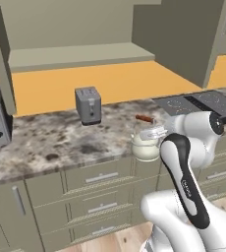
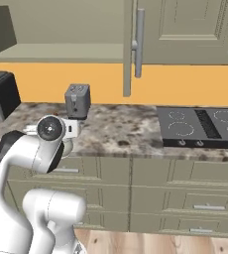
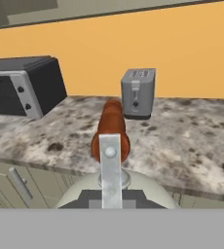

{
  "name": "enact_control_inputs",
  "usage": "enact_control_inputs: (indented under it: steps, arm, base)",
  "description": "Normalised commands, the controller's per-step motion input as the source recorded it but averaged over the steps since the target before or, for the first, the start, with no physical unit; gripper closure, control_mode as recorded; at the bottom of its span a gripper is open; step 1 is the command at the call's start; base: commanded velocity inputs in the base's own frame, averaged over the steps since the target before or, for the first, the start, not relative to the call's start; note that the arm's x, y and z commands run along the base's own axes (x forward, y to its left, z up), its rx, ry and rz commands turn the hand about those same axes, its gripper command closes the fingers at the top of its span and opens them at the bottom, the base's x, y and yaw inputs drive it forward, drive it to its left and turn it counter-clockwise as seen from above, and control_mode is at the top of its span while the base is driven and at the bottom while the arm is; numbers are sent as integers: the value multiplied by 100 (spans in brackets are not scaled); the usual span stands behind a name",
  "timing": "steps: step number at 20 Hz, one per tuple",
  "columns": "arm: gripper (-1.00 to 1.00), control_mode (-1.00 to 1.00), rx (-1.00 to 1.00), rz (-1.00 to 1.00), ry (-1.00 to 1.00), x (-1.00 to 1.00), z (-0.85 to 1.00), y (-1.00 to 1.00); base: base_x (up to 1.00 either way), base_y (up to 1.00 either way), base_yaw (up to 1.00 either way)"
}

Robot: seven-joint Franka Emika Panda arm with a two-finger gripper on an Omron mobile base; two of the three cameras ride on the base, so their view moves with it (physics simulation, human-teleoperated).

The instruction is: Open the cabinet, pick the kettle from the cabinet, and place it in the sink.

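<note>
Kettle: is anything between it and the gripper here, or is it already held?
Nothing stands between them. The gripper is shut on the kettle by its handle, holding it in front of the counter edge, above the drawer fronts. The toaster sits farther back on the counter, apart from it.
</note>
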Motion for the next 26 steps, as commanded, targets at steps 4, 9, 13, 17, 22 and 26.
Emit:
enact_control_inputs:
  steps: [4,9,13,17,22,26]
  arm:
    - [100,100,0,0,0,0,0,0]
    - [100,100,0,0,0,0,0,0]
    - [100,100,0,0,0,0,0,0]
    - [100,100,0,0,0,0,0,0]
    - [100,100,0,0,0,0,0,0]
    - [100,100,0,0,0,0,0,0]
  base:
    - [-25,2,15]
    - [-14,0,30]
    - [-9,0,38]
    - [-5,0,42]
    - [-3,0,46]
    - [0,-3,52]
